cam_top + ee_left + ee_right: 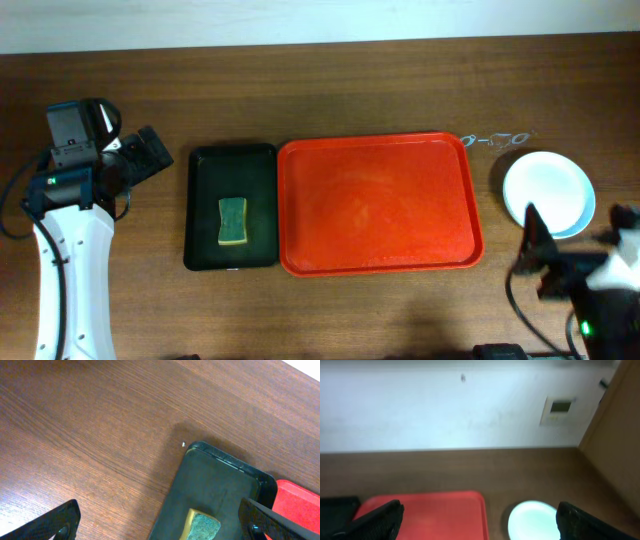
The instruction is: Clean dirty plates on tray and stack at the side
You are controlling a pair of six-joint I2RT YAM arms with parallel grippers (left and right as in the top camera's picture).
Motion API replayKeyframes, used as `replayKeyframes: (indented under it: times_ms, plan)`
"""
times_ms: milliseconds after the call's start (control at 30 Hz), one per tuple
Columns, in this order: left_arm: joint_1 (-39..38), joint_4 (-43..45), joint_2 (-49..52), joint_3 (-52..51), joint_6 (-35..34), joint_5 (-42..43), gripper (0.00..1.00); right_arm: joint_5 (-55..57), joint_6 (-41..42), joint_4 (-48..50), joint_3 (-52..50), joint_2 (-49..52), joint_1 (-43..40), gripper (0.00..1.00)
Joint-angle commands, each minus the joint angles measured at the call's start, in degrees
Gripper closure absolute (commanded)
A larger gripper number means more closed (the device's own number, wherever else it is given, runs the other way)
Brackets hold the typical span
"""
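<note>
– Brown wood table. Plates [548, 190] stacked flat, face up, on the wood just right of the red tray [380, 200]; none on it.
– Handling?
– Likely stiff, glossy, slick, breakable; pinch at the rim. Round, no long axis; tray's runs left-right.
– Claws?
– Left gripper [159, 509] spread, beside the black tray [215, 485] and sponge [202, 527]. Right gripper [480, 510] spread, near the stack.

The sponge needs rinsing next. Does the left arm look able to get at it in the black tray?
Probably yes. The sponge lies uncovered in the black tray, close beside the open left pincer, and nothing stands between them.
</note>
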Motion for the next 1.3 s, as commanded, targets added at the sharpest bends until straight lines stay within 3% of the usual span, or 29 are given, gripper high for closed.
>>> replayKeyframes:
  times_ms: [0,333,533,700,900,967,1033,1267]
  plan:
    - [0.2,0.1,-0.9,1.2,-0.5,0.4,0.01,1.3,0.1,-0.2,-0.4,-7.9,1.7,0.02]
    - [0.2,0.1,-0.9,1.2,-0.5,0.4,0.01,0.9,0.1,-4.1,-4.7,-27.8,4.0,0.01]
    - [0.2,0.1,-0.9,1.2,-0.5,0.4,0.01,-0.5,0.1,0.1,-13.9,-29.0,4.1,0.02]
    - [0.2,0.1,-0.9,1.2,-0.5,0.4,0.01,-4.8,0.1,16.0,-24.7,-29.0,4.1,0.02]
    - [0.2,0.1,-0.9,1.2,-0.5,0.4,0.01,-5.0,0.3,64.1,-47.3,-29.0,4.0,0.02]
    - [0.2,0.1,-0.9,1.2,-0.5,0.4,0.01,-5.0,0.3,72.6,-51.8,-29.0,4.0,0.02]
    - [0.2,0.1,-0.9,1.2,-0.5,0.4,0.01,-5.0,0.3,77.0,-56.3,-29.0,4.0,0.02]
    - [0.2,0.1,-0.9,1.2,-0.5,0.4,0.01,-5.0,0.3,77.0,-70.1,-29.0,4.0,0.02]
